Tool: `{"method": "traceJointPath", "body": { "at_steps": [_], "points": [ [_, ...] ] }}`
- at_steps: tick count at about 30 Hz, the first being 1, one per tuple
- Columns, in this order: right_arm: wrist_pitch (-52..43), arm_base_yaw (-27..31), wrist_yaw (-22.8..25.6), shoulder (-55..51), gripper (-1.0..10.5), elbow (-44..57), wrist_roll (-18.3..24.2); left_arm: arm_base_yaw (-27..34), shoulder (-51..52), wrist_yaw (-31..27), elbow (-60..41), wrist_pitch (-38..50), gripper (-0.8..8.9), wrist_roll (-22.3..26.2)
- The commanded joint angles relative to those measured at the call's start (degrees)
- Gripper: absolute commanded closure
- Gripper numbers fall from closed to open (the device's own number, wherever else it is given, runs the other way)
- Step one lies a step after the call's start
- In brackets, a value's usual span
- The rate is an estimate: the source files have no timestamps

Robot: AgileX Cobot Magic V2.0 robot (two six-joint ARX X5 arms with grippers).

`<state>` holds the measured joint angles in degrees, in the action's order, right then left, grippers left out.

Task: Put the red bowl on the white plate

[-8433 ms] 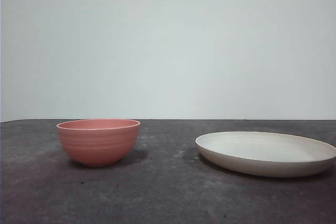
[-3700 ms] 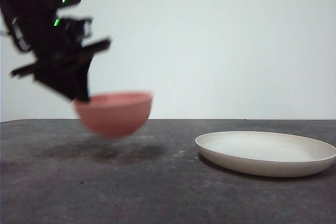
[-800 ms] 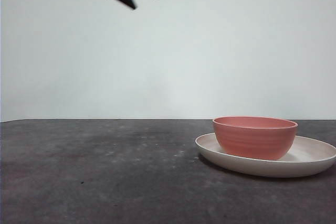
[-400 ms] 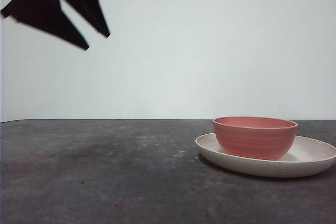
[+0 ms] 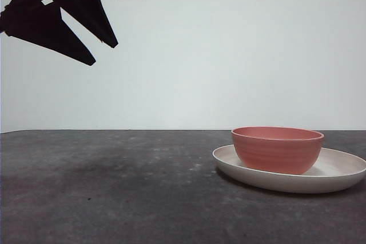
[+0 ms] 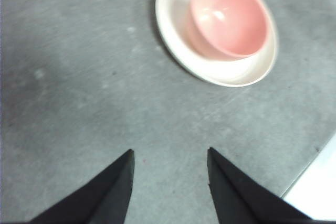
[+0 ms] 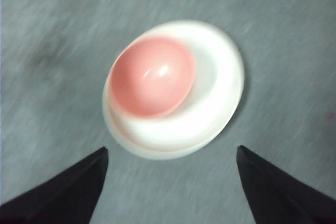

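Overhead, both tools gape above the dark grey table [image 5: 114, 198]; a pale wall [image 5: 229, 55] stands behind.

Bowl [image 5: 278, 149] sits upright on the plate [image 5: 343, 172], off-centre, toward plate's left side in front view. Plate rests on the worktop [image 5: 114, 192] at its right side, nr the right edge. Left pincer [image 5: 103, 50] hangs high over worktop's left side, well apart from both. Right pincer [image 7: 170, 182] is above, w/ plate and bowl below it.
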<state>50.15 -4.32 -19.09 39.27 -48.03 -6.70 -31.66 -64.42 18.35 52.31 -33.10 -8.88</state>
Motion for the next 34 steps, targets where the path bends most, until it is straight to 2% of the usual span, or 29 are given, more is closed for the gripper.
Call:
{"method": "traceJointPath", "body": {
  "at_steps": [1,9,24,29,34],
  "points": [
    [-4.57,0.79,0.52,4.37,5.7,-0.57,-2.01,-0.63,-0.31,0.37,0.52,0.59,5.91,0.68],
    [-13.57,3.82,-0.74,20.13,5.7,-0.57,-1.88,-1.05,-0.31,0.37,0.52,-0.42,5.91,0.70],
    [-24.55,3.80,-1.88,41.88,5.7,-0.57,-1.88,-1.03,-0.31,0.37,0.52,-0.37,5.91,1.36],
    [-25.88,3.69,-2.08,46.45,6.6,-0.57,-1.46,-1.03,-0.31,0.35,0.52,-0.35,5.92,1.33],
    [-26.58,3.69,-2.10,49.70,6.9,-0.57,-1.18,-1.03,-0.31,0.35,0.52,-0.37,5.92,1.33]
  ]
}}
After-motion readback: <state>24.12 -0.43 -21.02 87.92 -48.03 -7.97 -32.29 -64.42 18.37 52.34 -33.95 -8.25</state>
